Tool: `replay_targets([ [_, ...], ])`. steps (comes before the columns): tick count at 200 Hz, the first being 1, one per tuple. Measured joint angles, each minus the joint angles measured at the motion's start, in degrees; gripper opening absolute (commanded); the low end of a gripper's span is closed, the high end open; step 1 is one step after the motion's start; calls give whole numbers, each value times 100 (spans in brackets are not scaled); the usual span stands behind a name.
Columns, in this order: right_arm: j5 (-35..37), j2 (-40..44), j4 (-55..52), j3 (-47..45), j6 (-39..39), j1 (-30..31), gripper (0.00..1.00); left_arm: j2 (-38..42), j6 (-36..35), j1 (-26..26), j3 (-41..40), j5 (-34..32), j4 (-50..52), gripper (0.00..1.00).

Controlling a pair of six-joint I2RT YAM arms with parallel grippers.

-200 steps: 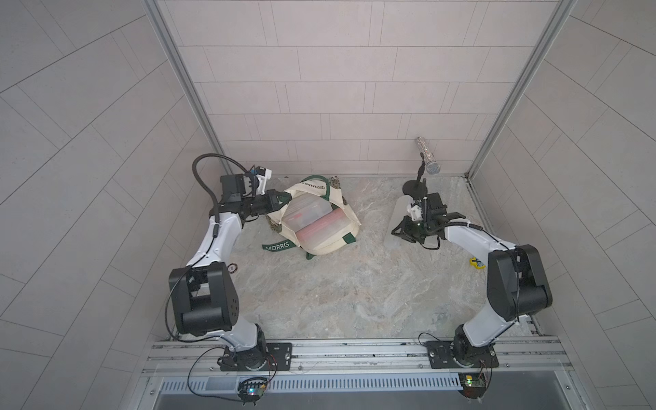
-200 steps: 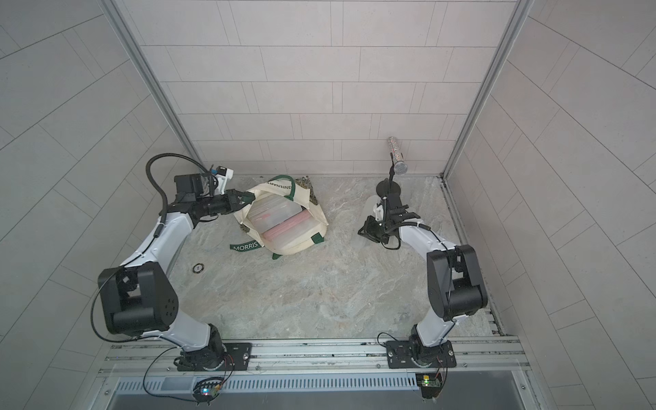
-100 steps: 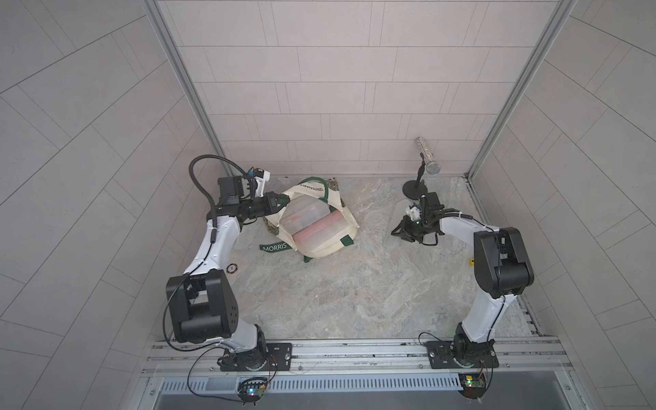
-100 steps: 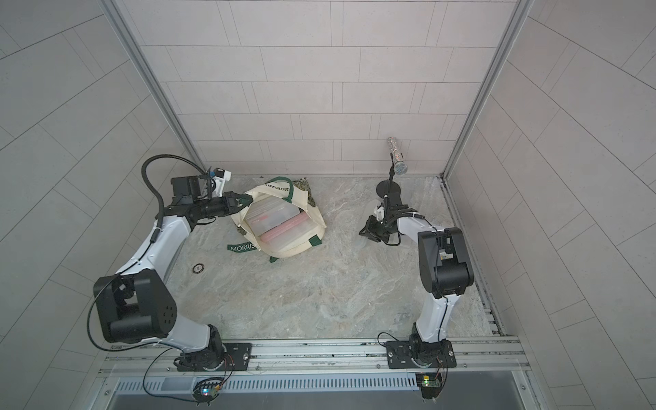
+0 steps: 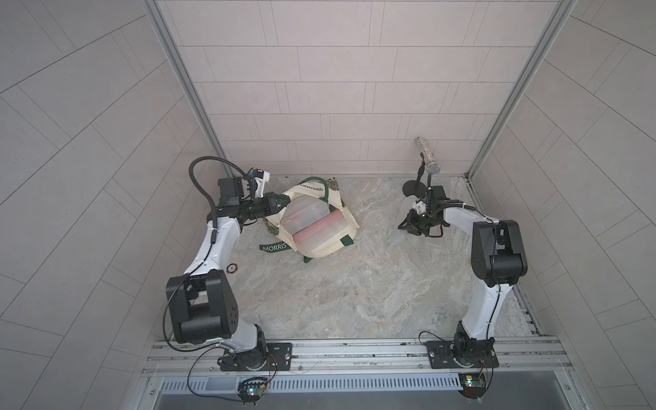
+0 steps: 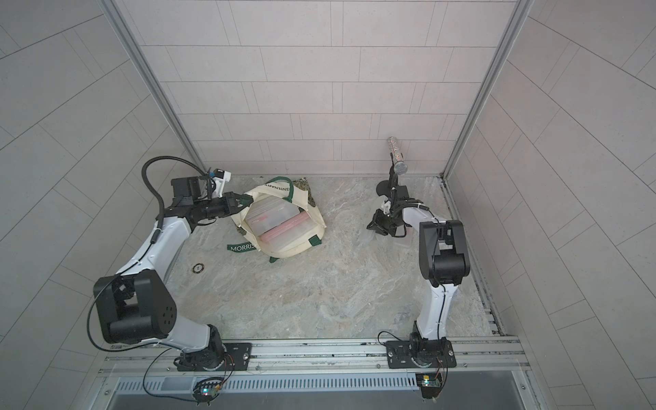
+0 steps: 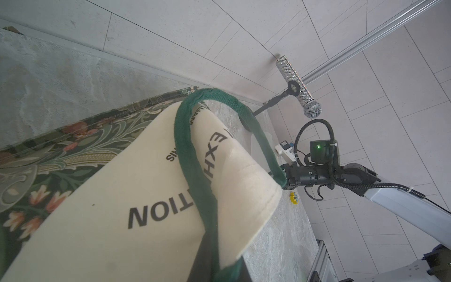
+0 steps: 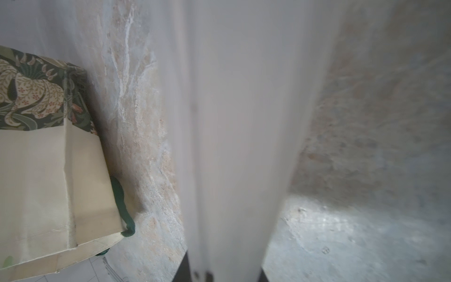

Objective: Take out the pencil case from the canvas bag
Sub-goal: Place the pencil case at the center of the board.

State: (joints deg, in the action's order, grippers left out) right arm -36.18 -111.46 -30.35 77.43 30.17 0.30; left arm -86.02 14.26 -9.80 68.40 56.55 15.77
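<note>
The cream canvas bag [image 5: 326, 248] [image 6: 294, 250] lies left of centre with its mouth facing up. A clear case [image 5: 305, 213] and a pink case [image 5: 321, 230] lie inside it. My left gripper [image 5: 275, 206] [image 6: 241, 202] [image 7: 219, 271] is shut on the bag's rim at its green strap [image 7: 195, 156] and holds the mouth up. On the right, my right gripper [image 5: 408, 227] [image 6: 378, 227] [image 8: 222, 273] sits low over the table. It is shut on a translucent white pencil case [image 8: 239, 122], outside the bag [image 8: 36, 171].
A glittery microphone [image 5: 427, 161] [image 6: 397, 156] on a black stand is at the back right, just behind my right gripper. A small dark ring [image 5: 231, 268] lies on the marble table by my left arm. Tiled walls close in on three sides.
My right arm's elbow has swung back toward the rear wall while its gripper stayed low with the case. The left gripper and the bag have barely moved.
</note>
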Motion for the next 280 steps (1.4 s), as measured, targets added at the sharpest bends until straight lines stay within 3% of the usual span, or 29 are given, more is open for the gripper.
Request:
replay_targets([
  [26,474,-118,-407,210,-247,0,45,0,39,-2,-15,22,-31,0],
  [78,1027,-267,-890,446,-417,-7,56,0,114,-9,-61,74,-109,0],
  [112,1530,-258,-1123,522,-452,0,69,0,197,-9,-118,109,-223,0],
  [142,2083,-140,-1211,485,-444,105,87,0,264,-9,-155,136,-313,0],
  [146,2153,-101,-1209,461,-413,138,97,0,271,-9,-157,138,-319,0],
  [149,2203,-68,-1209,448,-404,173,99,0,273,-9,-157,138,-323,0],
  [220,3348,400,-966,247,282,1388,100,37,286,-17,-195,133,-352,0],
  [280,4074,367,-885,284,785,1561,100,50,299,-46,-223,153,-372,0],
])
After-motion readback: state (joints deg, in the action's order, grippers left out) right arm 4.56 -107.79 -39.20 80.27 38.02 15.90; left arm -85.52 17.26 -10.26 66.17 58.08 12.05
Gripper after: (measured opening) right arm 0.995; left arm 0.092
